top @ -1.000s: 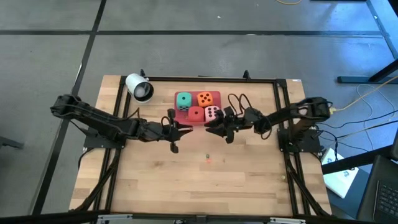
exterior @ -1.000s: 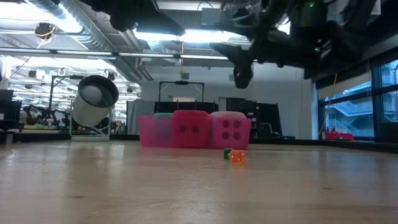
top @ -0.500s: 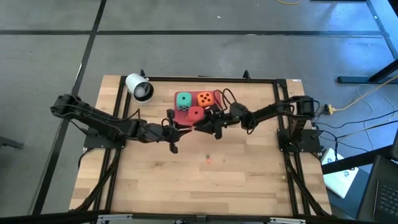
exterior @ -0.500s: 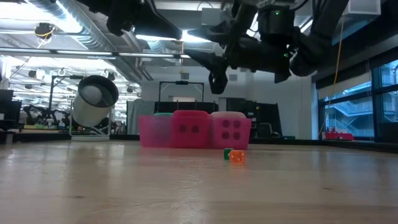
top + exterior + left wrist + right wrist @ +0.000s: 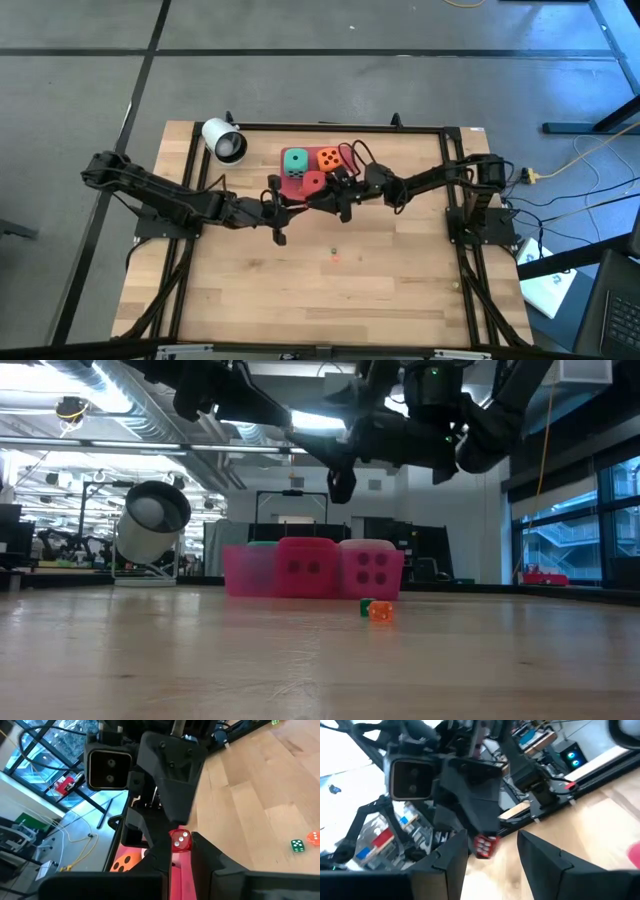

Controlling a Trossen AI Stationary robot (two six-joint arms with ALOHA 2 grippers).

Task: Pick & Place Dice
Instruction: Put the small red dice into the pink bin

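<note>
Step in hand: this reads as a mid-air handover. The two grippers meet tip to tip above the wooden worktop, just in front of the flat pink rectangular tray.
Left gripper: the left gripper is clamped on a tiny red cube with white pips, held at the fingertips and clear of the worktop.
Right gripper: the right gripper faces it with its fingers apart, one on each side of the tiny red cube. Whether they touch it I cannot tell, and it grips nothing.
Large dice: the soft teal-green die, the orange die and the red die sit close together on the tray. The pale pink die stands right beside the red one in the low view; from above the right arm covers it. No gripper touches any of them.
Loose pieces: a tiny green die and a tiny orange die lie side by side on the bare worktop, well in front of the tray.
Progress: judging by this, the four large dice are already grouped, and the work now concerns the tiny ones.
Next move: the right gripper likely has to advance until its pads bracket the tiny red cube, then close squarely on two free faces. Only then should the left gripper let go.
Care needed: the cube is tiny, leaving little free face to grip. A skewed or early closure could flick it onto the worktop.
</note>
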